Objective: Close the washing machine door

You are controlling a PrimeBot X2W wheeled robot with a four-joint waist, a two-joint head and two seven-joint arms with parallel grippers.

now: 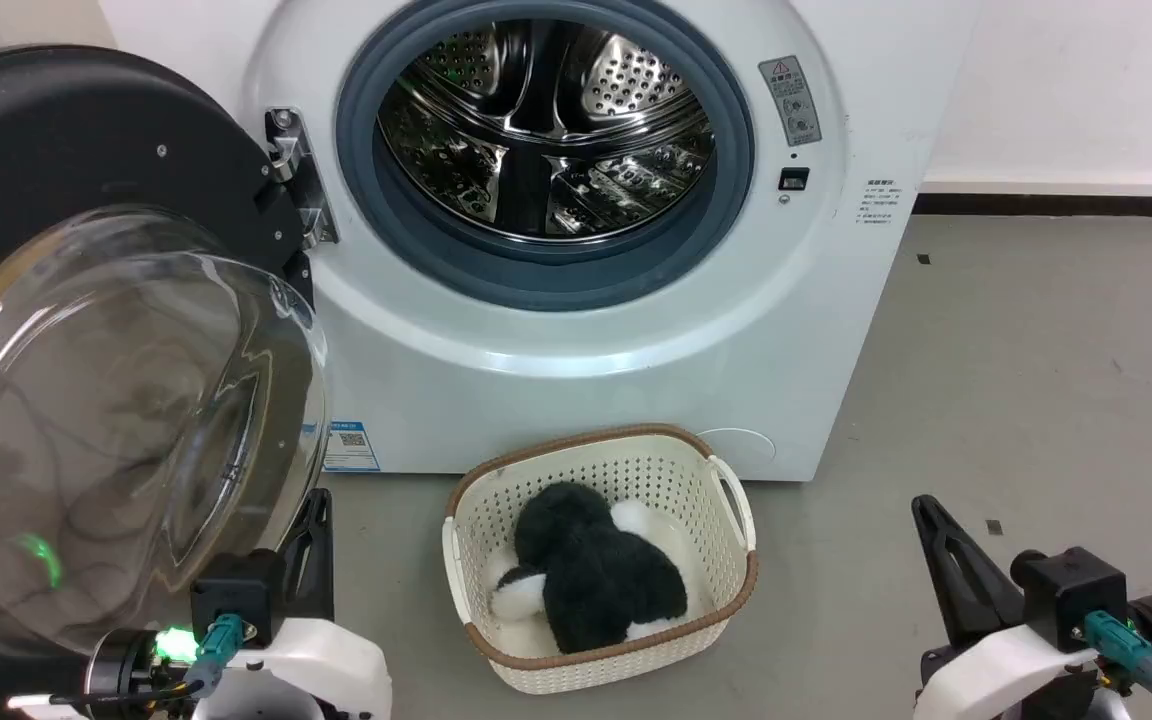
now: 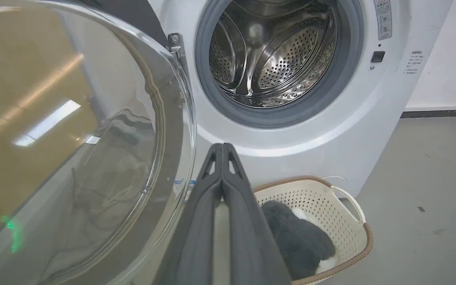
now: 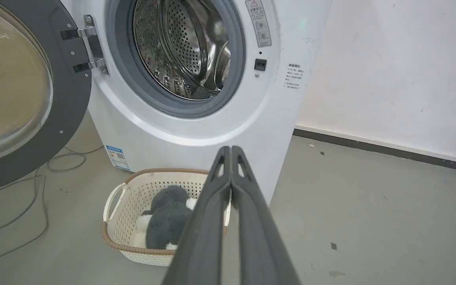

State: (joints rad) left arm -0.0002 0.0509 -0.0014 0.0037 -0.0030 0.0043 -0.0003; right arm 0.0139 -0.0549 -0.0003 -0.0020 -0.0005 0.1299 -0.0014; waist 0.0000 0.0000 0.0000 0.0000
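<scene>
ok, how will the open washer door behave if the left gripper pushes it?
The washing machine door probably swings stiffly on its metal hinge. Its bulging glass looks slick, so contact may slide; the black rim seems safer.

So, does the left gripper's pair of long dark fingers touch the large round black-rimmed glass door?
Cannot tell. In the head view the left gripper overlaps the glass edge of the door, and the left wrist view shows neither gap nor contact plainly.

Cream basket (image 1: 636,470) w/ brown rim on grey floor (image 1: 1036,400), black & white plush toy (image 1: 596,580) inside.
</scene>
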